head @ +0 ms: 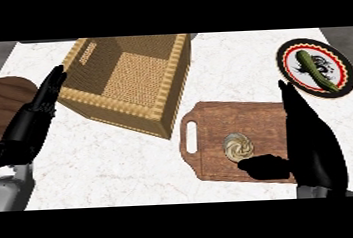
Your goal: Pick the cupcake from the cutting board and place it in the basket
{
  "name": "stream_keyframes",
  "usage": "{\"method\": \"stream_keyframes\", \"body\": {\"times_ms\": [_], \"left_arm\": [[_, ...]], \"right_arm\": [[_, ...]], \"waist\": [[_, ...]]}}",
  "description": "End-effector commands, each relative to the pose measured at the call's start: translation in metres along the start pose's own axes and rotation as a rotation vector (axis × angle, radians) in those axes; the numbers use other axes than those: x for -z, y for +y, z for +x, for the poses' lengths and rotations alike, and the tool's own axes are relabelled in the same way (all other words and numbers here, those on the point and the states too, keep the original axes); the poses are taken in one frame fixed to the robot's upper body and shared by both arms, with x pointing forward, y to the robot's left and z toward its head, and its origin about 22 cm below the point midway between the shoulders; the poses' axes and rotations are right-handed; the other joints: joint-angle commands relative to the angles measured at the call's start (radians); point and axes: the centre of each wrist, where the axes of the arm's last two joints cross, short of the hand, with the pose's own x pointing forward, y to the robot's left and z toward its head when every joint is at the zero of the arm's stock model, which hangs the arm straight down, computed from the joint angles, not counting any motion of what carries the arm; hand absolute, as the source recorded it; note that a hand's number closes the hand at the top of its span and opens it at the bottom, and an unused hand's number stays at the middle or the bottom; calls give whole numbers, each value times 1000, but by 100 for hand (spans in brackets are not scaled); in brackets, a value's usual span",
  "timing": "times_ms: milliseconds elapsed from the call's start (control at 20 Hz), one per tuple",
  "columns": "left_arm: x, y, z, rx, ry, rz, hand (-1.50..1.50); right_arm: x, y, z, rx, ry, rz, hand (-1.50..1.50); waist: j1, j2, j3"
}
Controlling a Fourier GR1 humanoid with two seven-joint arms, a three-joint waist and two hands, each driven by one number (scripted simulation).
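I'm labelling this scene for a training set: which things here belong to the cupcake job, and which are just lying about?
Belong to the job:
cupcake
cutting board under it
basket
right hand, open, thumb beside the cupcake

Just lying about:
plate with a cucumber on it
round wooden board at the left edge
left hand, open, resting

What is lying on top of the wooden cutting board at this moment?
On the cutting board sits the cupcake, swirled frosting up. The right hand is over the board's right side, its thumb beside the cupcake, and hides the board beneath it.
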Motion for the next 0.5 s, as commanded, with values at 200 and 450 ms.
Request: {"method": "stream_keyframes", "body": {"times_ms": [200,450], "left_arm": [[3,-21,6,-36,77,-80,0],[2,-27,-6,-51,91,-80,0]], "right_arm": [[4,28,-25,-31,181,-52,-150],[9,36,-36,-32,187,-56,-150]], "waist": [[11,12,-7],[9,15,-7]]}}
